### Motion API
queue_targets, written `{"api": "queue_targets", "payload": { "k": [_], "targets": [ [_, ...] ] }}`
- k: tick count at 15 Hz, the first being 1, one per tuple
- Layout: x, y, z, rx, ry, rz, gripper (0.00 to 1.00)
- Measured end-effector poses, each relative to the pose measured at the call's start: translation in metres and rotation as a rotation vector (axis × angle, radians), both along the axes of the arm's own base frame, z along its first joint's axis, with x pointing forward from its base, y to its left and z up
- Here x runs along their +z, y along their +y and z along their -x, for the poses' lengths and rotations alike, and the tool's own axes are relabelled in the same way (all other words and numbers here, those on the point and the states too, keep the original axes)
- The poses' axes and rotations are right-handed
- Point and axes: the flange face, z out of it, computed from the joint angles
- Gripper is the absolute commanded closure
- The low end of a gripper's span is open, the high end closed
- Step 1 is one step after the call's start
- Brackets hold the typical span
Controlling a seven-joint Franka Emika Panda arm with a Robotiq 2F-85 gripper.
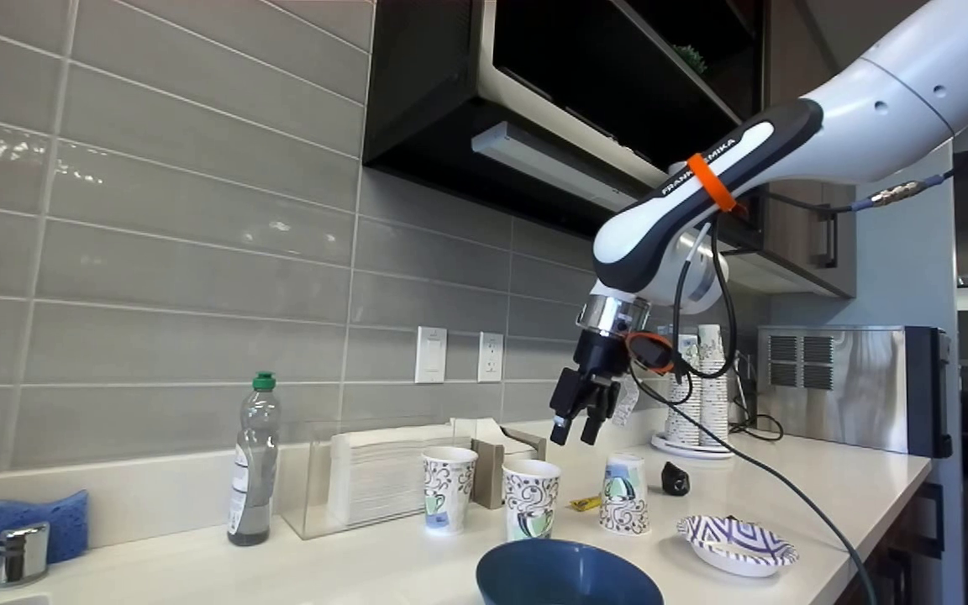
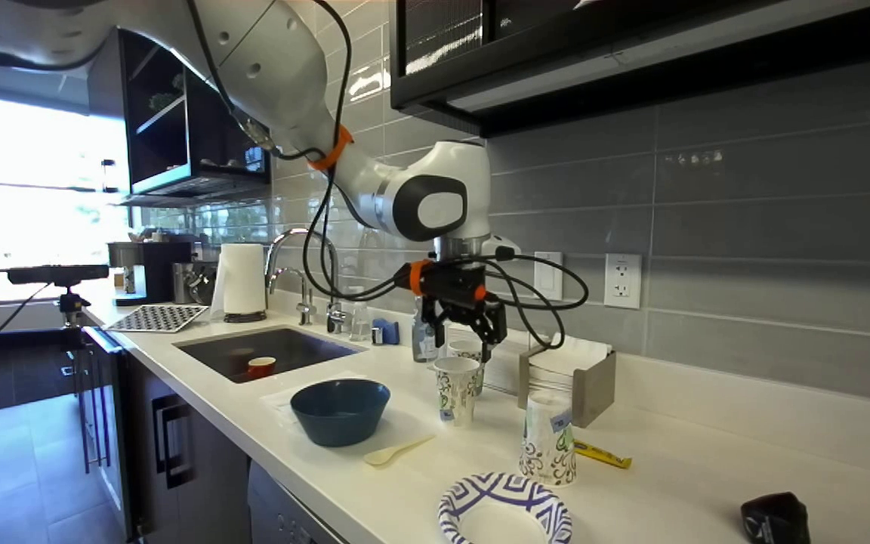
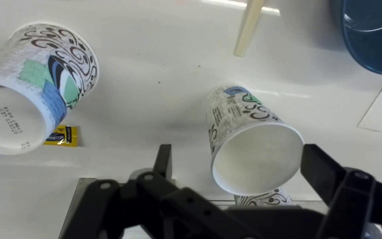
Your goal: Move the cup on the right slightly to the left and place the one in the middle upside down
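Note:
Three patterned paper cups stand on the counter. The right cup (image 1: 623,496) is upside down; its base shows at left in the wrist view (image 3: 33,63). The middle cup (image 1: 530,500) is upright with its open mouth up, also in an exterior view (image 2: 456,397) and the wrist view (image 3: 257,159). The left cup (image 1: 449,491) is upright by the napkins and mostly hidden behind the middle cup in the wrist view (image 3: 267,199). My gripper (image 1: 575,433) is open and empty, a little above the middle cup. In the wrist view, its fingers (image 3: 236,147) appear on both sides of that cup's rim.
A blue bowl (image 2: 340,412) and a pale spoon (image 2: 397,451) lie in front of the middle cup. A patterned plate (image 1: 736,546) and yellow packet (image 2: 603,455) are near the right cup. A napkin holder (image 2: 593,389), soap bottle (image 1: 254,470) and black object (image 1: 675,479) stand around.

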Motion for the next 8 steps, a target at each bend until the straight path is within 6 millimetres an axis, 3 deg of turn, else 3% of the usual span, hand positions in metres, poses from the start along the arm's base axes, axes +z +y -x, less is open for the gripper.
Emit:
{"api": "queue_targets", "payload": {
  "k": [8],
  "targets": [
    [-0.02,0.005,-0.012,-0.035,-0.063,0.078,0.0]
  ]
}}
